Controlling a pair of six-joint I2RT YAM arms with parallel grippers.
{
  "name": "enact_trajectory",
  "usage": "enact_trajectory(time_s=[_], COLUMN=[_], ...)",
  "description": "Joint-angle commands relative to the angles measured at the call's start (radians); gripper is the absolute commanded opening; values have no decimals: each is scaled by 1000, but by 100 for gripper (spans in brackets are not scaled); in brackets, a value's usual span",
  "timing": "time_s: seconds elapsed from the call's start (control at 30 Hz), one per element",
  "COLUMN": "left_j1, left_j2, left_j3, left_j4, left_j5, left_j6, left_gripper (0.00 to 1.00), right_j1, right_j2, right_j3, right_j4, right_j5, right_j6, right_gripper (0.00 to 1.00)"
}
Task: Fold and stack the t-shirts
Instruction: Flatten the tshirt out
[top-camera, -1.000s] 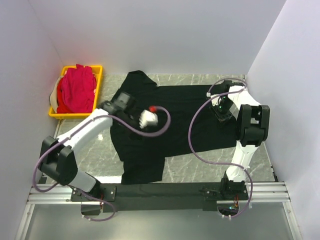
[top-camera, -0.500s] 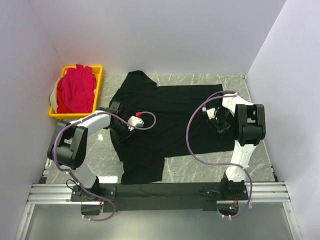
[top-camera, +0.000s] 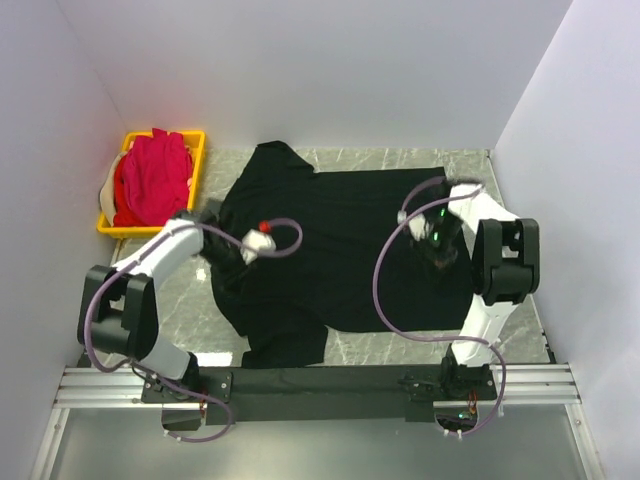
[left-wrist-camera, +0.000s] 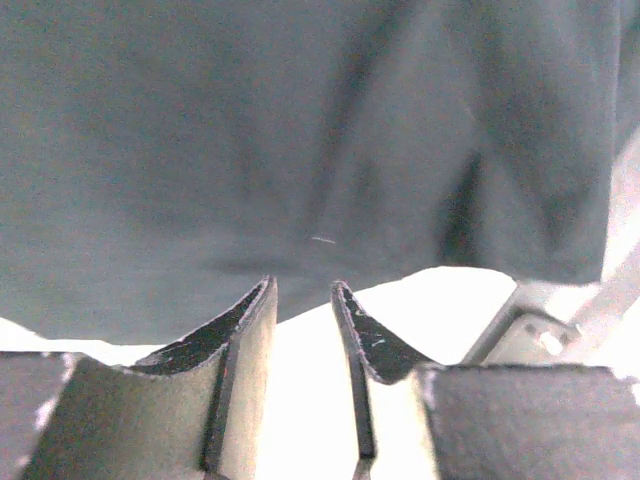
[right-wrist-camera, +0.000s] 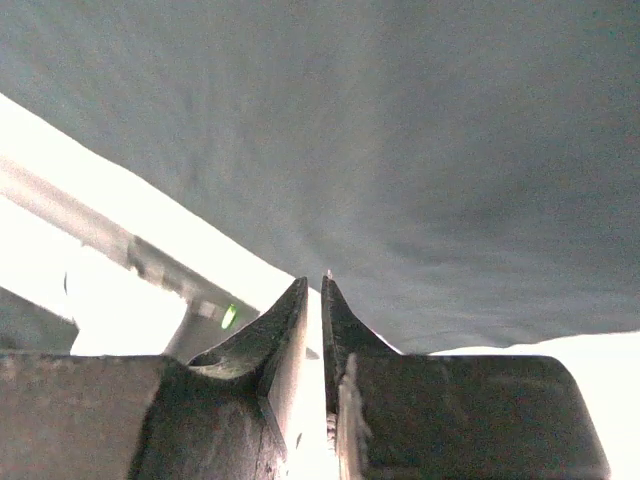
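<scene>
The large black t-shirt (top-camera: 340, 240) lies spread across the table. My left gripper (top-camera: 230, 263) is low over its left part. In the left wrist view the gripper (left-wrist-camera: 302, 285) has a narrow gap with nothing in it, and its tips are at the shirt's edge (left-wrist-camera: 300, 150). My right gripper (top-camera: 438, 250) is over the shirt's right part. In the right wrist view the gripper (right-wrist-camera: 316, 282) is closed to a thin slit at the shirt's edge (right-wrist-camera: 400, 150). I cannot tell if cloth is pinched. The magenta-pink t-shirts (top-camera: 152, 180) lie piled in the crate.
The yellow plastic crate (top-camera: 128, 229) stands at the far left against the left wall. White walls close in the left, back and right sides. A metal rail (top-camera: 320, 385) runs along the near edge. Purple cables loop over the shirt from both wrists.
My left gripper came down from above the shirt onto its left part and moved left. The shirt's left edge and lower hem shifted outward. My right gripper moved slightly nearer.
</scene>
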Motion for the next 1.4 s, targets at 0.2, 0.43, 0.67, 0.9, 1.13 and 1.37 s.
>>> enact_trajectory(time_s=[0.2, 0.43, 0.67, 0.9, 1.13, 1.37], left_j1=[57, 62, 62, 62, 73, 68], left_j2=[226, 324, 246, 68, 84, 476], left_j3=[268, 223, 83, -86, 322, 817], left_j4=[233, 304, 237, 38, 115, 389], left_j5=[23, -31, -20, 28, 170, 160], left_j6=[-184, -219, -166, -67, -311, -719], left_gripper=[39, 39, 38, 35, 47, 51], right_j1=[-36, -20, -16, -16, -37, -42], right_j2=[106, 197, 160, -27, -90, 66], right_j3=[320, 273, 52, -126, 151, 387], right_j4=[228, 299, 303, 219, 147, 253], right_j5=[31, 113, 153, 111, -102, -70], right_j6=[184, 215, 165, 38, 95, 254], right_gripper=[17, 15, 14, 13, 19, 23])
